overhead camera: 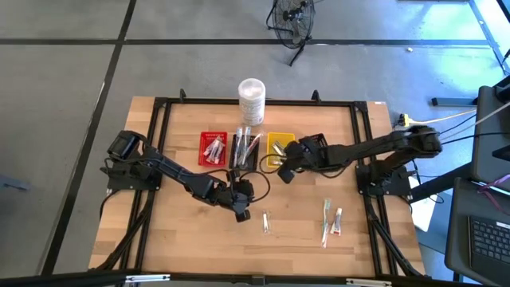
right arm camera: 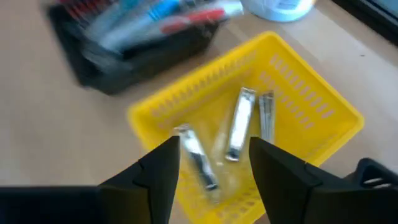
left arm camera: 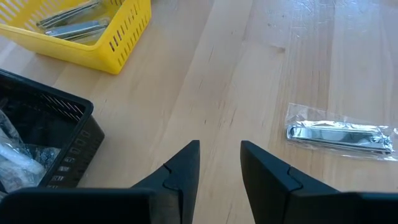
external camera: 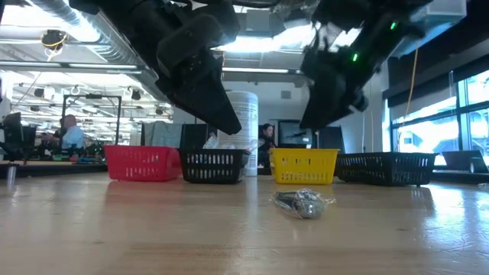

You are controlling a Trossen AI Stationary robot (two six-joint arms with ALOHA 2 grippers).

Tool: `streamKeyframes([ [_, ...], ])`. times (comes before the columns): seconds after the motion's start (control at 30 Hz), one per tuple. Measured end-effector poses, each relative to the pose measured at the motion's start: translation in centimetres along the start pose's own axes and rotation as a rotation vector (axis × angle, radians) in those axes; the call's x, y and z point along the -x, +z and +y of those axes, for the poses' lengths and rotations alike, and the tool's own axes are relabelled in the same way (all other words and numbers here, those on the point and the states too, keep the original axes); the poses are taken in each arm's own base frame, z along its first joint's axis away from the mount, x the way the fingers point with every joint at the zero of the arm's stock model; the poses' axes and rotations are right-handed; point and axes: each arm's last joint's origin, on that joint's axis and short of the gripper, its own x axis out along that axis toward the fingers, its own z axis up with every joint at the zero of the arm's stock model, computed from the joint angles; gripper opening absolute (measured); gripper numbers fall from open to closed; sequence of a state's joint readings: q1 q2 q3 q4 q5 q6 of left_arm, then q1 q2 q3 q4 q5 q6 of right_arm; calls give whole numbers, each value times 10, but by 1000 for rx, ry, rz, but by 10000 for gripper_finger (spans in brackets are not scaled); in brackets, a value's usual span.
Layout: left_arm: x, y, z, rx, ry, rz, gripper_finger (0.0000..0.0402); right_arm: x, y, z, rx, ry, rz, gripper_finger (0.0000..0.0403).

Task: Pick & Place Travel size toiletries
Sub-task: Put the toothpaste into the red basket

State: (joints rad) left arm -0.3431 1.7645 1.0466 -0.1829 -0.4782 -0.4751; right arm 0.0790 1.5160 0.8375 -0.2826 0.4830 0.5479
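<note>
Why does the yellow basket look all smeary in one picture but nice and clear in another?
In the right wrist view the yellow basket and the black basket look smeared, like motion blur. In the left wrist view the wrapped nail clipper is crisp, its plastic glinting. In the low view both arms are dark shapes against bright ceiling lights.

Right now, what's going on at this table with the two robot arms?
The robot is sorting small toiletries into little baskets. The right gripper hangs over the yellow basket, jaws open and empty, above three silvery nail clippers lying inside. The left gripper, jaws open, is low over the table near a wrapped nail clipper lying loose on the wood. More items wait on the table towards its front edge, and the red basket and black basket already hold things.
</note>
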Motion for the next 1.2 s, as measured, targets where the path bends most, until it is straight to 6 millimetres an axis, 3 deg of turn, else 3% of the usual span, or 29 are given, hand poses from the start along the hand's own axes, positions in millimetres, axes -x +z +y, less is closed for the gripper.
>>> streamKeyframes([
  [0.17,0,0,0,0,0,0,111,35,2,0,-61,85,-16,177],
  [0.33,0,0,-1,-1,-4,1,111,60,-9,7,-60,139,11,165],
  [0.63,0,-1,-2,-5,-45,23,111,80,-40,38,-55,282,124,175],
  [0.9,2,-4,-8,-256,-265,90,111,92,-58,53,-78,325,151,167],
  [1.2,11,-3,-28,-449,-351,-29,116,107,-72,63,-62,381,167,158],
])
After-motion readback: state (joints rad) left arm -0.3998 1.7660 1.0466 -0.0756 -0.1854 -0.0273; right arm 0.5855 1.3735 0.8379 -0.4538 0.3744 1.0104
